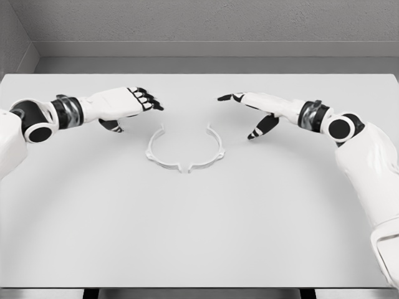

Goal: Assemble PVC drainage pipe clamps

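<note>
Two white half-ring clamp pieces lie flat on the white table (199,237) near its middle. The left clamp half (161,151) and the right clamp half (211,151) curve toward each other, and their near ends almost meet at the front, leaving the far side apart. My left hand (134,103) hovers just behind and left of the left half, fingers stretched out and relaxed, holding nothing. My right hand (249,111) hovers behind and right of the right half, fingers spread, thumb hanging down, also empty.
The table's far edge (199,74) runs along a grey wall. Nothing else lies on the table besides the clamp halves.
</note>
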